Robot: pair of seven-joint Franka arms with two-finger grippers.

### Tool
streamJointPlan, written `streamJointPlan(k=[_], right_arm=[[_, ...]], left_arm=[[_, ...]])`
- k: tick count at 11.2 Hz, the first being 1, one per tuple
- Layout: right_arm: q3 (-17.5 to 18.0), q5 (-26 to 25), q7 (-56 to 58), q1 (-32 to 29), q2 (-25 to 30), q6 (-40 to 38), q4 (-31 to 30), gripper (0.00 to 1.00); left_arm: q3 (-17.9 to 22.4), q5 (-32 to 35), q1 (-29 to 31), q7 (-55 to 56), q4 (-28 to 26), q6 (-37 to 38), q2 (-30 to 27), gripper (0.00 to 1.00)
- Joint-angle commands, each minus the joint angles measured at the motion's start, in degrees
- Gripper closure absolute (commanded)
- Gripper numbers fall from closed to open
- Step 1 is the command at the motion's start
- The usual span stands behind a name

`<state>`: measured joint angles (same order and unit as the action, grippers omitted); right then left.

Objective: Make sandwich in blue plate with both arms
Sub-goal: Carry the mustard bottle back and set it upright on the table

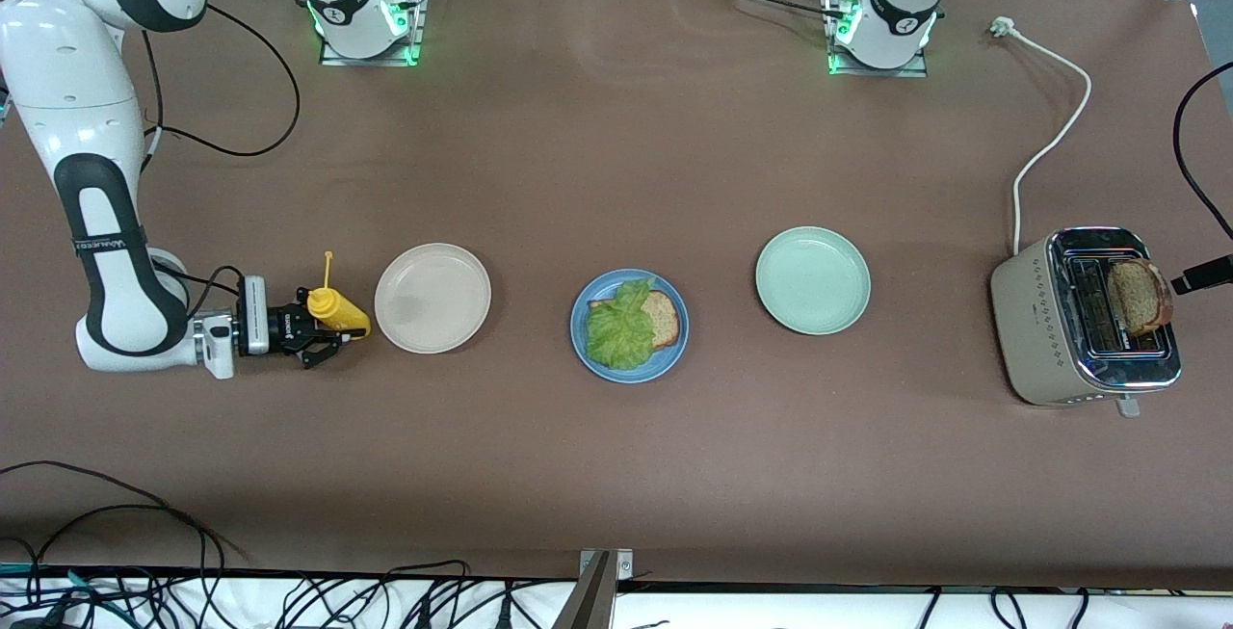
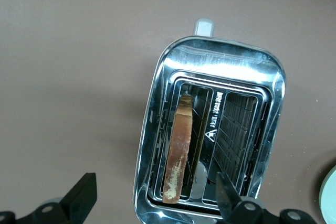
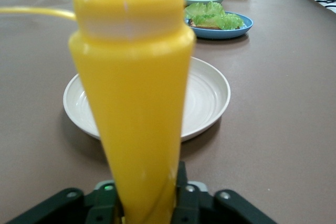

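The blue plate (image 1: pixel 585 352) sits mid-table with a bread slice (image 1: pixel 665 317) on it and a ruffled lettuce leaf (image 1: pixel 619 327) over that; it also shows in the right wrist view as the blue plate (image 3: pixel 244 25) with the lettuce (image 3: pixel 212 14). A second bread slice (image 1: pixel 1139 297) stands in a slot of the toaster (image 1: pixel 1036 321) at the left arm's end. My left gripper (image 2: pixel 155 192) hangs open above the toaster (image 2: pixel 273 77), with the bread slice (image 2: pixel 178 145) between and below its fingers. My right gripper (image 1: pixel 327 332) is opening around a yellow squeeze bottle (image 1: pixel 337 313) beside the beige plate.
A beige plate (image 1: pixel 432 298) lies between the bottle and the blue plate. A pale green plate (image 1: pixel 812 280) lies between the blue plate and the toaster. The toaster's white cord (image 1: pixel 1055 143) runs across the table to its plug.
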<state>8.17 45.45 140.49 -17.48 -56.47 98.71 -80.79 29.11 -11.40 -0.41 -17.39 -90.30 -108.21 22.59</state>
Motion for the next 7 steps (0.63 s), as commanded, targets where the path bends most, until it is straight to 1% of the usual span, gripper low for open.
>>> streamJointPlan(k=[1,4,5,7], right_arm=[[1.06,1.66,1.19,-0.97,-1.28,-0.45,1.78,0.00],[0.79,1.31,1.28,-0.97,-0.93,-0.45,2.65,0.00],[0.53,0.44,1.63,-1.06,-0.75,-0.45,3.62,0.00],[-2.18,-2.90,2.07,-1.32,1.53,-0.54,4.07,0.00]], left_arm=[[0.15,-1.70,-0.21,-1.77,-0.14,-1.74,1.66,0.00],[0.06,-1.52,-0.38,-1.68,-0.14,-1.91,2.19,0.00],[-0.11,-1.52,-0.47,-1.68,-0.14,-1.91,2.46,0.00],[-0.29,-1.52,-1.00,-2.11,0.03,-2.00,3.77,0.00]])
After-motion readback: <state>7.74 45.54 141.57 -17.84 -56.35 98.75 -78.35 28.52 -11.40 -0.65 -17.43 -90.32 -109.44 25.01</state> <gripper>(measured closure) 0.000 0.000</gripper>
